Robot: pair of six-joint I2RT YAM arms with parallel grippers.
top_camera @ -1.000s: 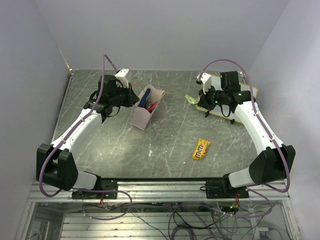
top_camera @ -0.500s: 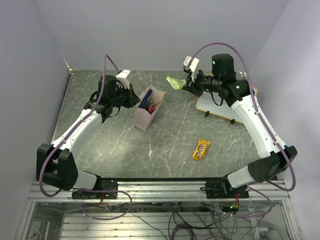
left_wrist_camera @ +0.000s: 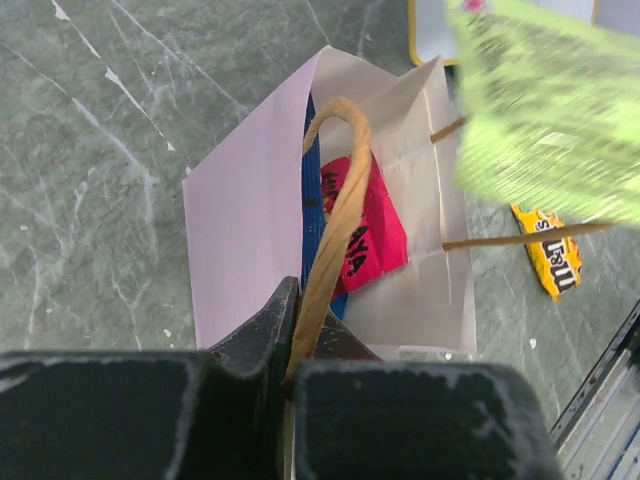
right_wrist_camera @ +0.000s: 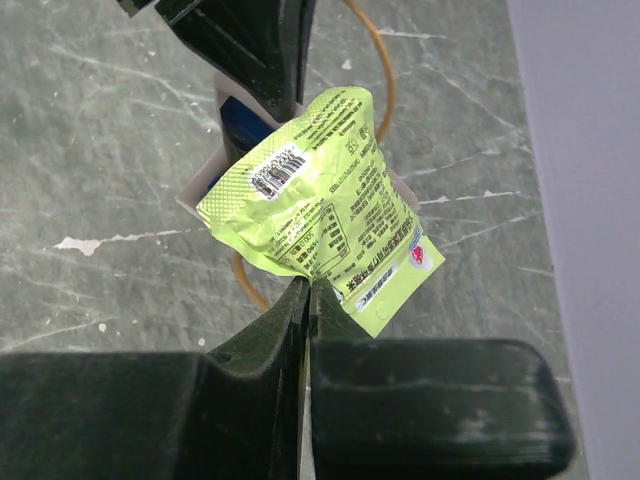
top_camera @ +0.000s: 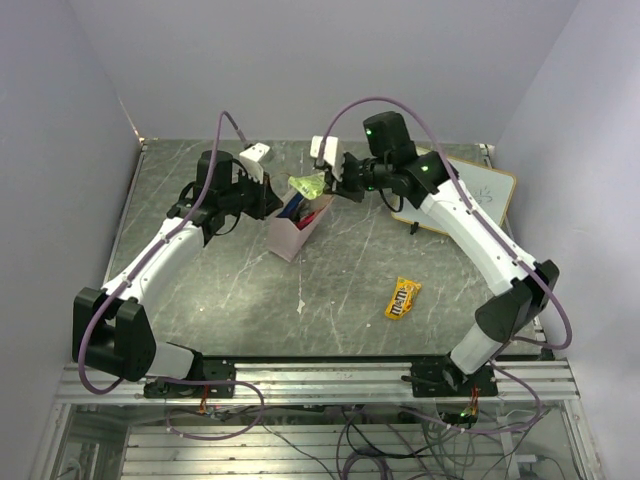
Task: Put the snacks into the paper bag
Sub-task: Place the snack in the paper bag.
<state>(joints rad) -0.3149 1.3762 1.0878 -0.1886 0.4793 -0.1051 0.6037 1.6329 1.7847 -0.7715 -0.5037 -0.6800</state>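
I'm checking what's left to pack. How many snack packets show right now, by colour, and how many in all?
light green packet: 1, held by the right tool
yellow M&M's packet: 1, on the table
pink-red packet: 1, in the paper bag
blue packet: 1, in the bag
Total: 4 visible; anything deeper in the bag is hidden.

Lighting is diffuse, overhead and moderately bright in all views. In the top view, the tabletop [top_camera: 230, 290] shows a pale sheen at lower centre and faint, soft-edged shadows. In the left wrist view, the light green packet [left_wrist_camera: 545, 115] at upper right is blurred. In the right wrist view its print is sharp, while the right hand [right_wrist_camera: 305, 292] at the bottom edge is dark and soft.
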